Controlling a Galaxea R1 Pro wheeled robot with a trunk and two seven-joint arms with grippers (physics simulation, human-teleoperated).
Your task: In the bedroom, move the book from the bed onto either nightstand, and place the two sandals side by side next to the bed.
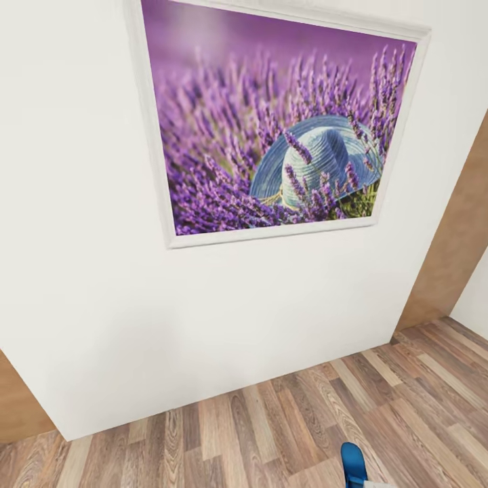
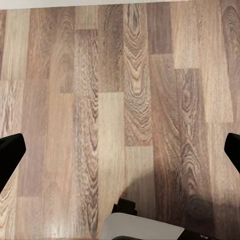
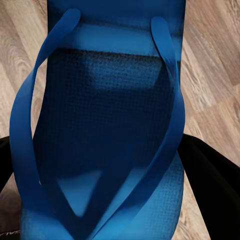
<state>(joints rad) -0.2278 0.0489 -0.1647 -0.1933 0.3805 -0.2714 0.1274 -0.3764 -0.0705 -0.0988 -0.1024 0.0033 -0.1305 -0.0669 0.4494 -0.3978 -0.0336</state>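
One bright blue sandal (image 3: 105, 115) spans the right wrist view, its two straps meeting in a V near the camera. My right gripper (image 3: 107, 165) is shut on it, a black finger (image 3: 212, 185) pressed against each side of the sole. The tip of this sandal (image 1: 352, 464) pokes up at the bottom edge of the head view, above the wood-plank floor (image 1: 271, 427). My left gripper (image 2: 120, 150) is open and holds nothing, its black fingertips (image 2: 10, 155) far apart over bare floor planks (image 2: 110, 100). The book, the bed and the nightstand are out of view.
A white wall (image 1: 81, 271) stands close ahead, carrying a white-framed lavender picture (image 1: 271, 129) with a blue hat. Brown wall panels (image 1: 454, 244) flank it on both sides. Part of my own grey and black body (image 2: 142, 227) shows low in the left wrist view.
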